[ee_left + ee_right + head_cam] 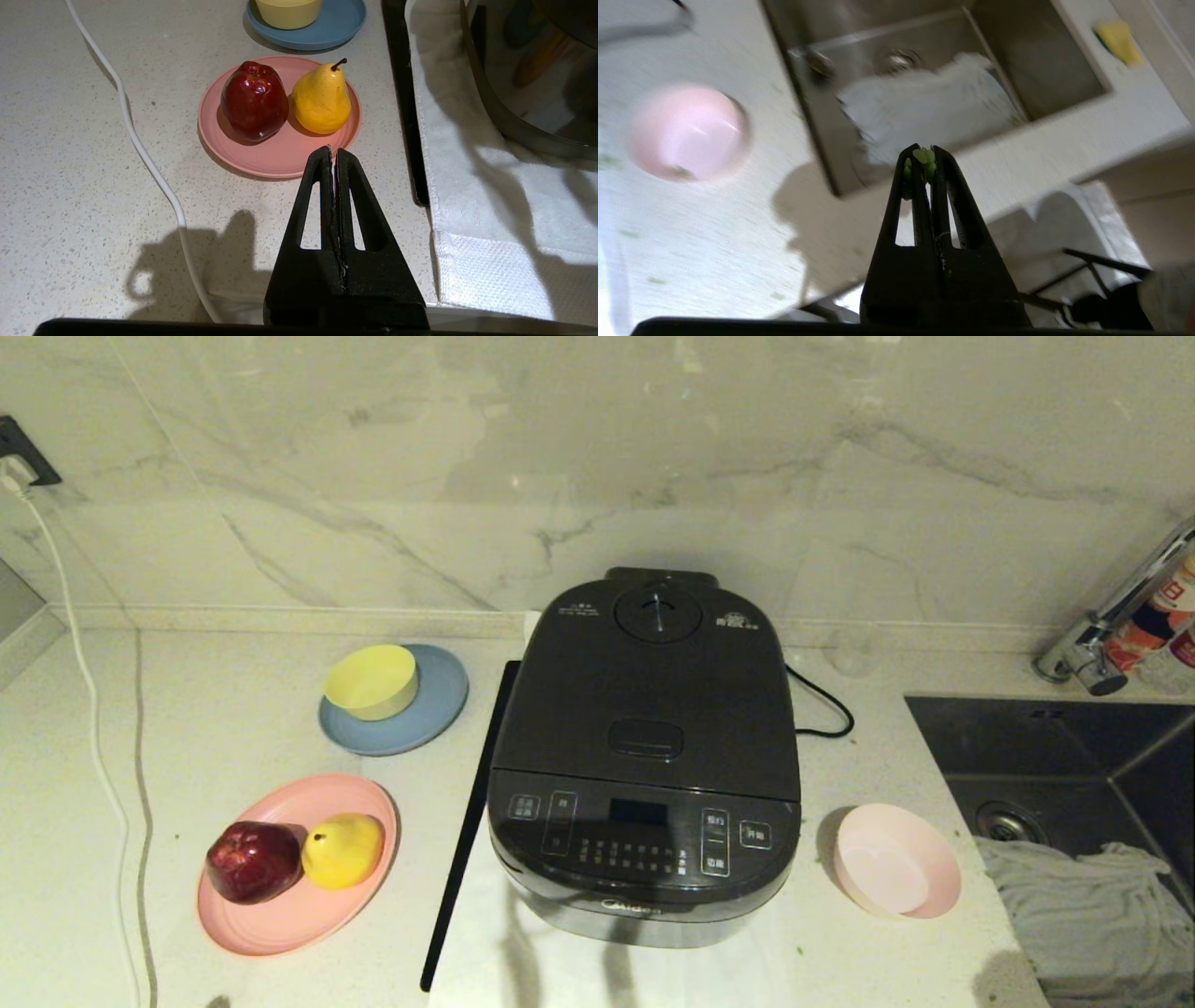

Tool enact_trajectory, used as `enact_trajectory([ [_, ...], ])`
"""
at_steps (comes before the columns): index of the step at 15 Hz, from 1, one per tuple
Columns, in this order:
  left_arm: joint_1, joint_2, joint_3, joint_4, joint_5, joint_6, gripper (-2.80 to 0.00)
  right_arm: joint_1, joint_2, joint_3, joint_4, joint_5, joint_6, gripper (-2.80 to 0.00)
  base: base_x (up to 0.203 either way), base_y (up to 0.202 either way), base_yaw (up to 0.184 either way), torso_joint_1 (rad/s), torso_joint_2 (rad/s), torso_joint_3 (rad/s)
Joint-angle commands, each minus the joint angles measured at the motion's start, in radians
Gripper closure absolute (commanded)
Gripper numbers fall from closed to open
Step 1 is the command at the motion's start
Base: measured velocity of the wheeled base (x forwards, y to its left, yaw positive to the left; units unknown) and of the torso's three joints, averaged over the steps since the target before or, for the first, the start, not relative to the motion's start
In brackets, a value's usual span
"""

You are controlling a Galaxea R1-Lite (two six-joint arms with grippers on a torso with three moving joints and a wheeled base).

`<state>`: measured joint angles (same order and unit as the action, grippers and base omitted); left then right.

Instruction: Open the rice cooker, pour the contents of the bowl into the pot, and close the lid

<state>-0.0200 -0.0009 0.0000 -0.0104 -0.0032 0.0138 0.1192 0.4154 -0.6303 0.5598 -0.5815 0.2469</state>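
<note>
We see the rice cooker (644,756) squarely at the counter's (233,709) middle on a white cloth (485,952), its button panel facing the near edge and the hinge toward the far wall. The lid (653,691) is down flat. Right of the cooker, apart from it, the pale pink bowl (896,861) sits upright, its inside bare. Our right claw (926,156) hangs above the counter edge by the sink (924,70), clenched, with green bits (923,155) stuck between its tips. Our left claw (332,151) is clenched and holds nothing, near the pink plate (275,154) carrying an apple (253,100) and a pear (321,98).
</note>
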Motion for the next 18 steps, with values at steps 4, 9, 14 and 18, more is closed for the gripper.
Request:
enact_trajectory([
  [4, 0.000, -0.001, 0.008, 0.000, 0.000, 0.000, 0.00, -0.045, -0.141, 0.291, -0.164, -0.037, 0.046, 0.00, 0.000, 0.000, 0.000, 0.000, 0.00, 0.000],
  [9, 0.000, -0.001, 0.008, 0.000, 0.000, 0.000, 0.00, -0.135, -0.259, 0.284, -0.190, -0.028, -0.089, 0.00, 0.000, 0.000, 0.000, 0.000, 0.00, 0.000],
  [14, 0.000, -0.001, 0.008, 0.000, 0.000, 0.000, 0.00, -0.123, -0.416, 0.490, -0.392, 0.311, -0.224, 0.00, 0.000, 0.000, 0.000, 0.000, 0.00, 0.000],
  [18, 0.000, -0.001, 0.008, 0.000, 0.000, 0.000, 0.00, -0.121, -0.414, 0.551, -0.446, 0.495, -0.327, 0.00, 0.000, 0.000, 0.000, 0.000, 0.00, 0.000],
])
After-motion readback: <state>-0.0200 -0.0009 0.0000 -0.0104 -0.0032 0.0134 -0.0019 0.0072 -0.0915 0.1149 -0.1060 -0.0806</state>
